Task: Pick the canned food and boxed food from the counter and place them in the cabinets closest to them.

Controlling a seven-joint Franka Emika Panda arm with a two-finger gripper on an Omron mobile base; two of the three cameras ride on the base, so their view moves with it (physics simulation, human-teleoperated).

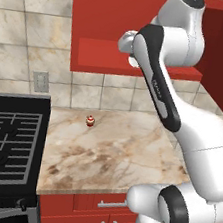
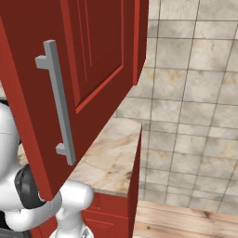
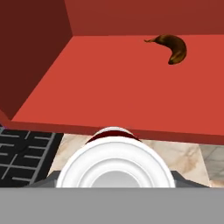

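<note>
The canned food (image 3: 113, 162) sits right under the hand camera, showing a white rim, a silvery top and a red band. My gripper (image 3: 114, 177) is shut on it, with a grey finger on either side. The can hangs just in front of the front edge of the open cabinet's red shelf (image 3: 109, 87). In the left base view my arm reaches up to that cabinet (image 1: 101, 56) above the counter (image 1: 117, 155). The boxed food is out of view.
A brown banana (image 3: 174, 48) lies at the back right of the shelf. A tiny red-and-tan item (image 1: 89, 121) stands on the counter near the wall. A black stove (image 1: 7, 143) is on the left. The open cabinet door (image 2: 93, 69) with its silver handle (image 2: 59, 102) hangs at the right.
</note>
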